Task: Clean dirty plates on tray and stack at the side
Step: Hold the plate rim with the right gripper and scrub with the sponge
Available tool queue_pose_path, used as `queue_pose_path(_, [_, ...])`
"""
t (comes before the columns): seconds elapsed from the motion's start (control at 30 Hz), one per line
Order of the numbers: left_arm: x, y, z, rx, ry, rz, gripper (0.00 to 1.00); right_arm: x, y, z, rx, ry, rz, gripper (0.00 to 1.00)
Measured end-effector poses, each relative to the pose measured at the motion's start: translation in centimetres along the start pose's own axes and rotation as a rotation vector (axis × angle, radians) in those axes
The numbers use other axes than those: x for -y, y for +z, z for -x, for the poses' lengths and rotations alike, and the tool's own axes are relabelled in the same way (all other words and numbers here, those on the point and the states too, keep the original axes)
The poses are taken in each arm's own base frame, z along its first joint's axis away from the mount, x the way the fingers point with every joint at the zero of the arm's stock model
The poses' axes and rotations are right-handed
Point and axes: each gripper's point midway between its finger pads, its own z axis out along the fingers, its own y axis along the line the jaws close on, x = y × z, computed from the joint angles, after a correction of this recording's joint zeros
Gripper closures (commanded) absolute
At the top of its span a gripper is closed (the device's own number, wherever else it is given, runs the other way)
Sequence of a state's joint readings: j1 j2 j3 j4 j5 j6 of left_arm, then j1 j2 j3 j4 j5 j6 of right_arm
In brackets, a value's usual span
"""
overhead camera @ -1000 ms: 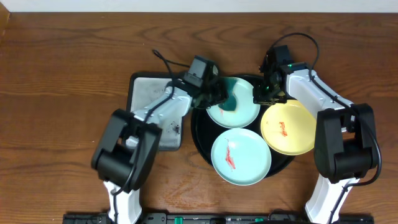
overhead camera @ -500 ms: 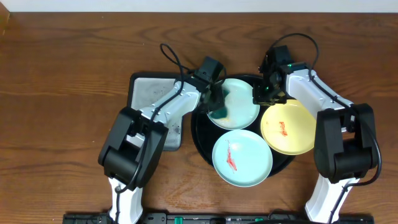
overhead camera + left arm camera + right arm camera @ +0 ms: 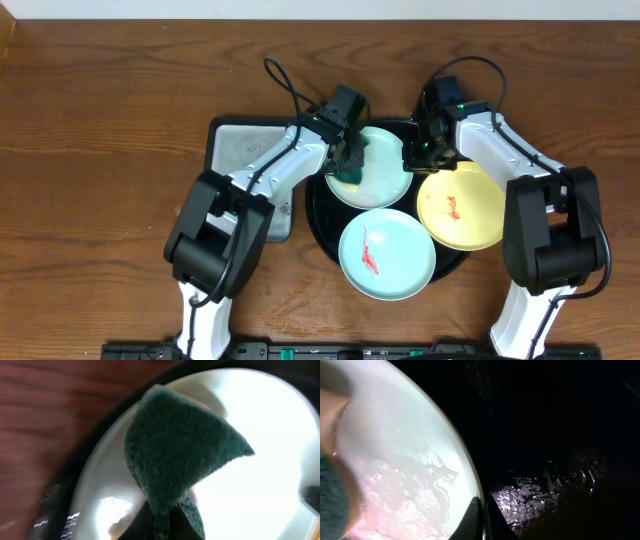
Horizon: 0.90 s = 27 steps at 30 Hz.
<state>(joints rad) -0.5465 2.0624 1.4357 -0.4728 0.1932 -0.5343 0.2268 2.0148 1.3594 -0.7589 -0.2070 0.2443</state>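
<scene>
The black round tray holds three plates. The far mint plate is wet with suds in the right wrist view. My left gripper is shut on a teal sponge pressed on that plate's left side. My right gripper is shut on that plate's right rim. A second mint plate with a red smear lies at the tray's front. The pale yellow plate with a red mark lies at the right, overhanging the tray.
A rectangular silvery metal tray lies left of the black tray, partly under my left arm. The wooden table extends around both trays.
My left gripper has slid the sponge across the far mint plate, from its centre toward its left edge. The right gripper has stayed at the plate's rim.
</scene>
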Motion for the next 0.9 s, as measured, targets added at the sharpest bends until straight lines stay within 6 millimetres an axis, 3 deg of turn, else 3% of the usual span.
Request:
queue_pose_path(0.3, [5.1, 1.9, -1.9, -0.063, -0.037, -0.176, 0.92, 0.0, 0.0, 0.0, -0.001, 0.0, -0.002, 0.99])
queue_pose_path(0.53, [6.5, 2.0, -3.5, -0.148, -0.058, -0.24, 0.92, 0.0, 0.0, -0.1, -0.002, 0.001, -0.002, 0.99])
queue_pose_path(0.7, [5.1, 1.7, -4.0, -0.2, -0.096, -0.203, 0.93, 0.0, 0.0, 0.0, -0.002, 0.0, -0.002, 0.99])
queue_pose_path(0.9, [0.6, 0.5, -3.4, -0.23, -0.163, -0.082, 0.93, 0.0, 0.0, 0.0, -0.001, 0.0, -0.002, 0.99])
